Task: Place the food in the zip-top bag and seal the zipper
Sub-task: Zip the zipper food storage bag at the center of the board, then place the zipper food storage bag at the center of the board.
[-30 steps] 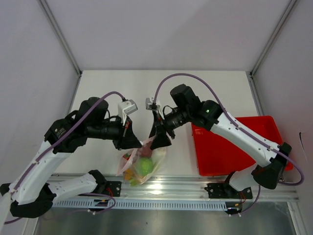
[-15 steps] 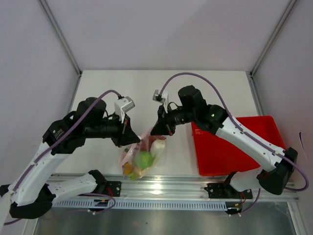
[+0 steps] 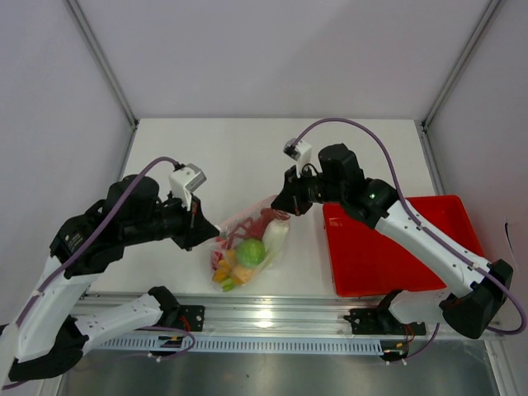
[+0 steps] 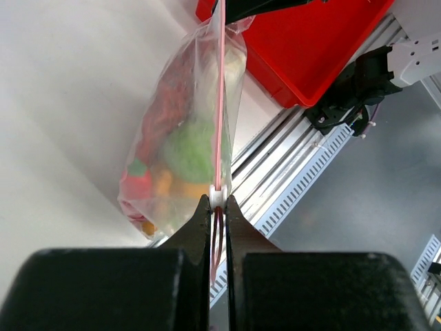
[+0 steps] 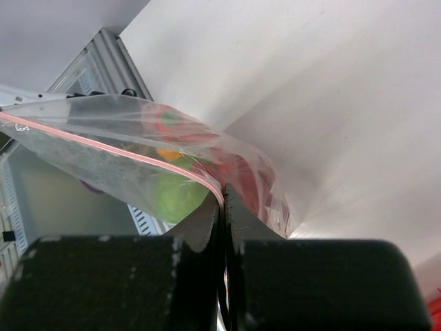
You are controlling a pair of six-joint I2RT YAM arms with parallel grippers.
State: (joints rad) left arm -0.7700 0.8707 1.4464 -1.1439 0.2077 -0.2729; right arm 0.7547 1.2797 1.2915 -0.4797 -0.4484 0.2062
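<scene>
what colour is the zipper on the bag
The zipper is pink-red, a thin line on the clear bag; clearest in the left wrist view.

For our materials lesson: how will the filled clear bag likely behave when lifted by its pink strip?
Probably floppy: the bag sags below its taut zipper, pinched by the left hand and right hand. Likely bottom-heavy, since the food bunches low.

The left black-and-white jointed arm point(image 3: 82, 247) reaches toward the middle, elbow low. Its black two-finger left gripper point(image 4: 218, 201) has the fingers pressed almost together on the thin pink-red zipper strip point(image 4: 222, 103). The right black-and-white arm point(image 3: 412, 224) bends inward. The right gripper point(image 5: 222, 193) pinches the same strip, apart from the left one.
</scene>
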